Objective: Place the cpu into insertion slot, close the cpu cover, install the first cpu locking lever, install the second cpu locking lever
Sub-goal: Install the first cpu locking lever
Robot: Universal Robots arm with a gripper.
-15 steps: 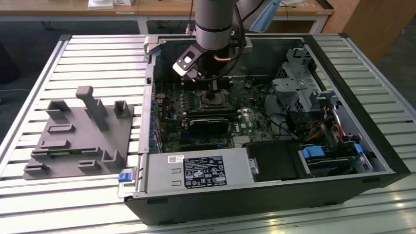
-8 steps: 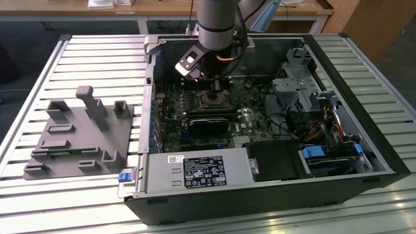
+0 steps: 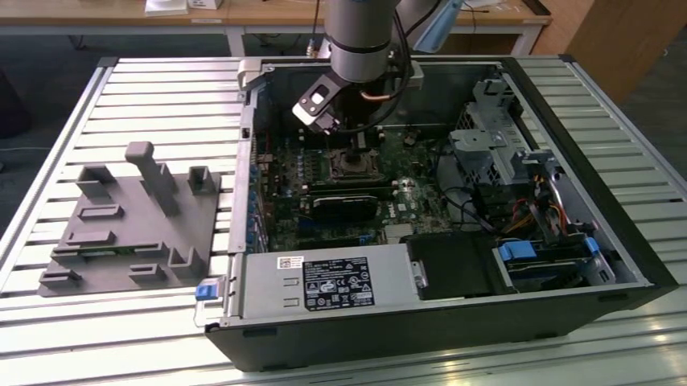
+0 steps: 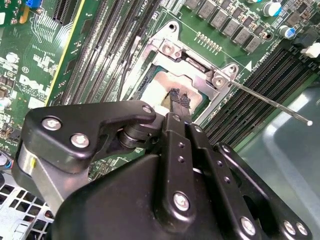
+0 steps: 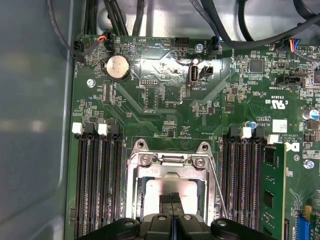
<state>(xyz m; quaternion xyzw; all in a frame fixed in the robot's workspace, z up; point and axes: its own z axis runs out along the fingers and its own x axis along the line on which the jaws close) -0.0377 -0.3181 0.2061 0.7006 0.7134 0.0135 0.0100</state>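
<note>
Directly beneath the end effector (image 5: 172, 197), the small square cpu with the pale silvery-grey metal top (image 5: 152, 197) is lying flat in the square, metal-rimmed insertion slot (image 3: 353, 166) on the green circuit board (image 5: 165, 100). The chip is square, so no long axis is governing the approach. The thin silvery metal cpu cover (image 5: 167, 171) appears to be lying down around the chip, its window framing the metal top. In the second wrist view, a thin straight metal locking lever (image 4: 270, 102) is projecting from one corner of the cover, its long axis running away from the slot; it appears unlatched. The black fingers (image 4: 175, 135) are pressing together with nothing visible between them, their tips at or just above the chip's top; contact cannot be confirmed. Long black memory sockets (image 5: 97, 185) are flanking the slot closely on two sides. Walls of the black computer case (image 3: 451, 322) on the slatted metal desk (image 3: 161, 88) are standing well apart from the slot.
</note>
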